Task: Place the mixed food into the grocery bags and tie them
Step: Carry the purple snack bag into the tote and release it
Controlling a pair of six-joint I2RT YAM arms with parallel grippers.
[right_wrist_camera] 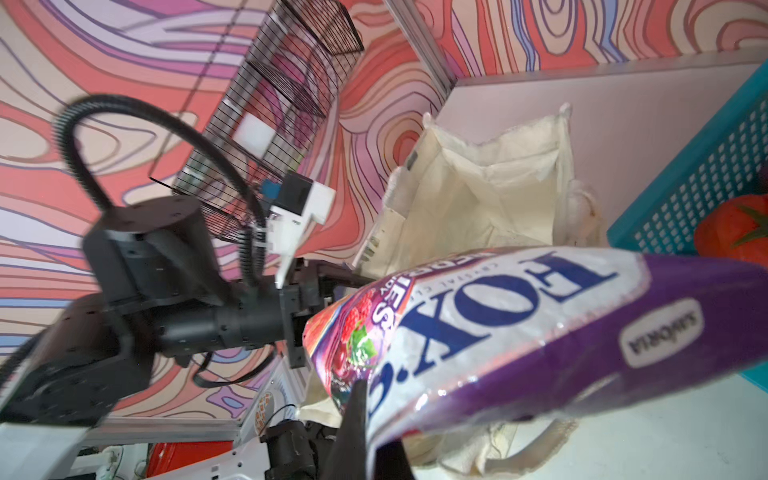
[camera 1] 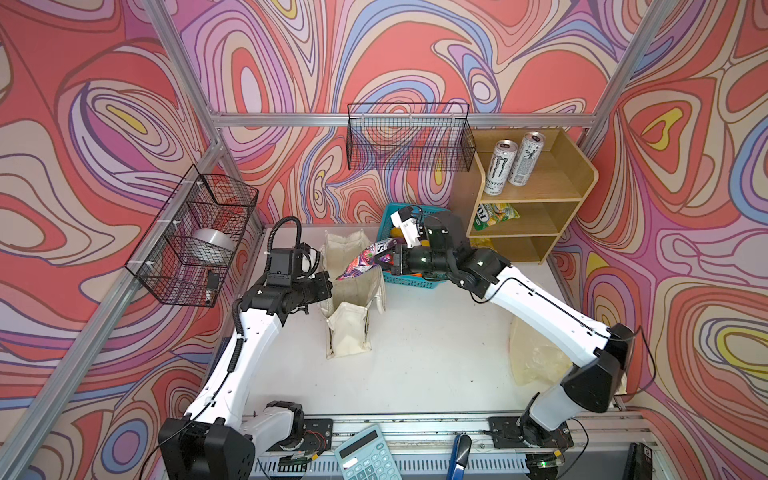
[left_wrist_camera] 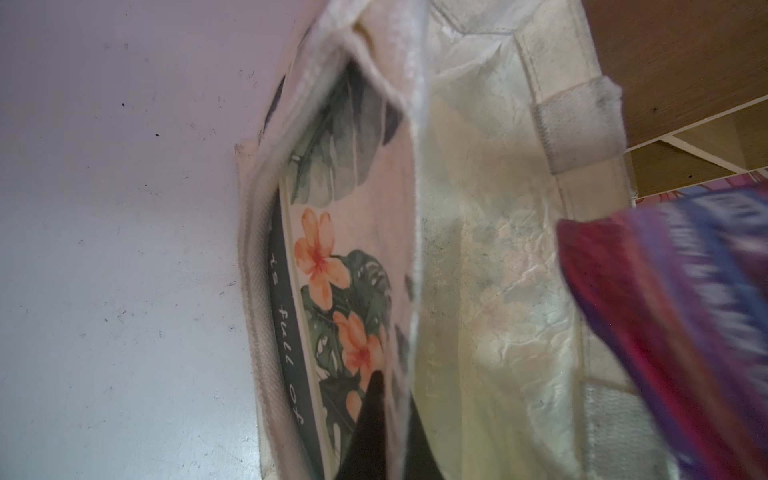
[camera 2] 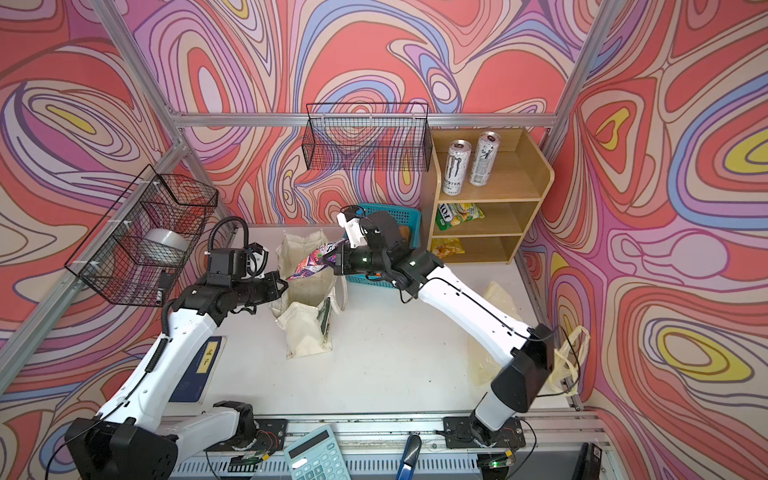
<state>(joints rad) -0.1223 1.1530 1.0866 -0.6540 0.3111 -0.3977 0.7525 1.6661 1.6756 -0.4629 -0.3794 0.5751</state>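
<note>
The cream canvas tote stands open mid-table, its flower print showing in the left wrist view. My left gripper is shut on the tote's left rim and holds it up. My right gripper is shut on a purple snack packet, held tilted above the tote's mouth. The pale-yellow plastic bag lies flat at the right, partly under the right arm.
A teal basket behind the right gripper holds a red tomato. The wooden shelf carries two cans and a green packet. Wire baskets hang on the walls. A calculator lies at the front.
</note>
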